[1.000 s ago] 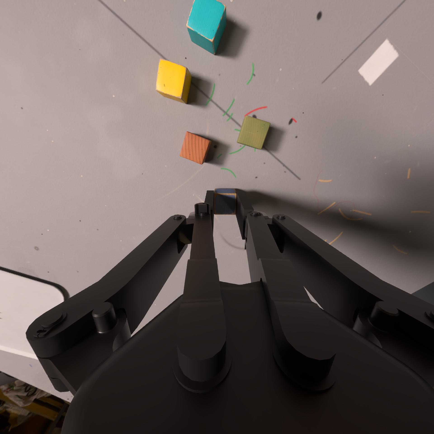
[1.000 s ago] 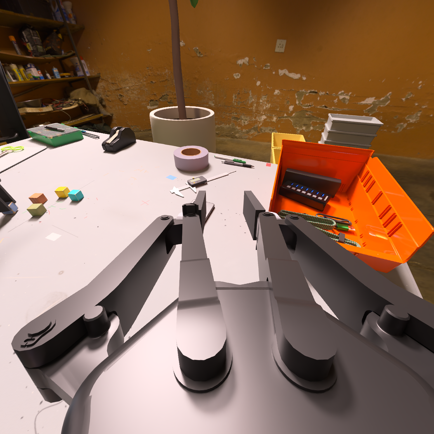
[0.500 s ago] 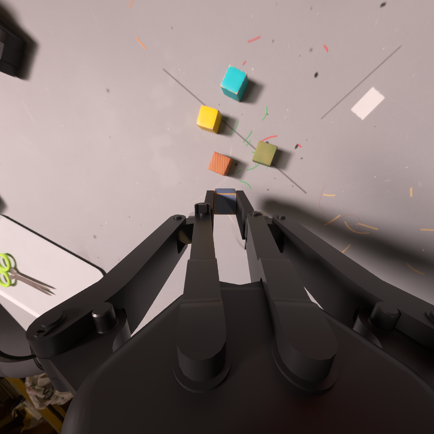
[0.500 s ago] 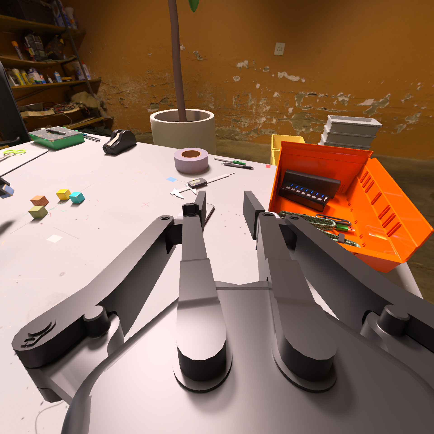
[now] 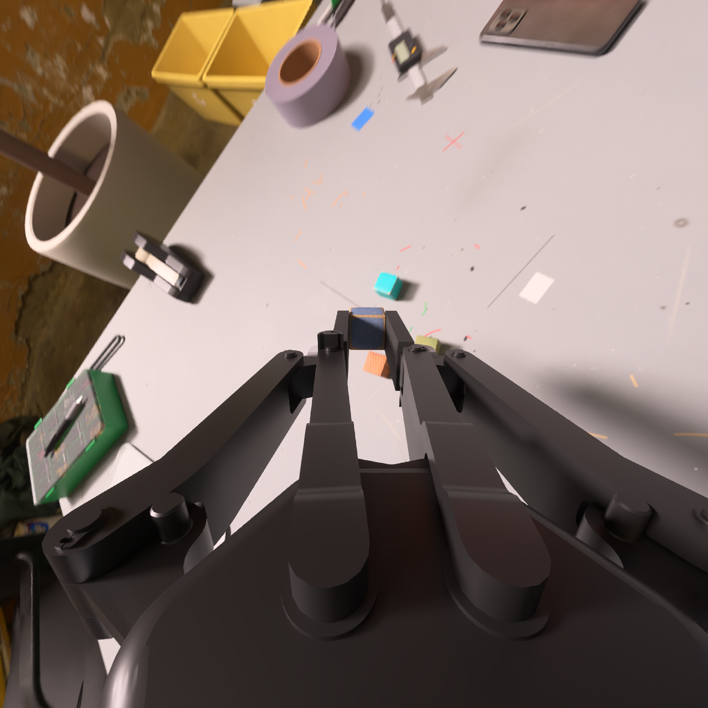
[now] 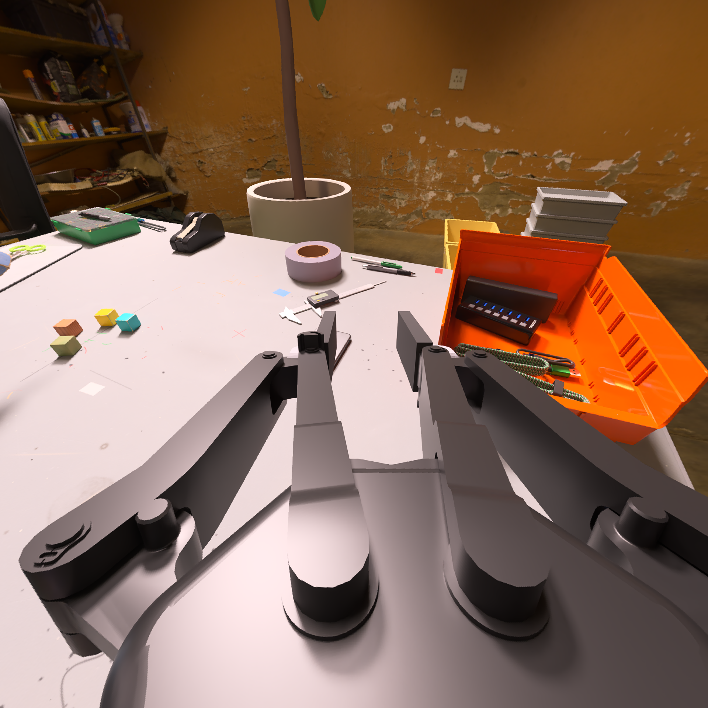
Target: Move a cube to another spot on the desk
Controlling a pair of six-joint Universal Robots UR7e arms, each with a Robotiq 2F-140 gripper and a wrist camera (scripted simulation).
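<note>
My left gripper (image 5: 366, 328) is shut on a dark blue cube (image 5: 366, 330) and holds it high above the grey desk (image 5: 574, 172). Below it on the desk lie a cyan cube (image 5: 387, 285), an orange cube (image 5: 375, 364) and an olive cube (image 5: 427, 340), the last two partly hidden by my fingers. The right wrist view shows the orange cube (image 6: 68, 327), olive cube (image 6: 66, 345), yellow cube (image 6: 105, 317) and cyan cube (image 6: 128, 322) at the left of the desk. My right gripper (image 6: 366, 337) is open and empty over the desk, near the orange bin (image 6: 620, 383).
A lilac tape roll (image 5: 306, 76), calipers (image 5: 410, 61), a phone (image 5: 559, 27), a tape dispenser (image 5: 164, 268) and a green box (image 5: 72, 433) lie on the desk. A plant pot (image 5: 88, 191) and yellow bins (image 5: 226, 57) stand beyond its edge. Pens (image 6: 383, 265) lie near the bin.
My left gripper has risen and tilted with the blue cube, so the other cubes look smaller and the desk's far edge has come into view. The right gripper has barely moved.
</note>
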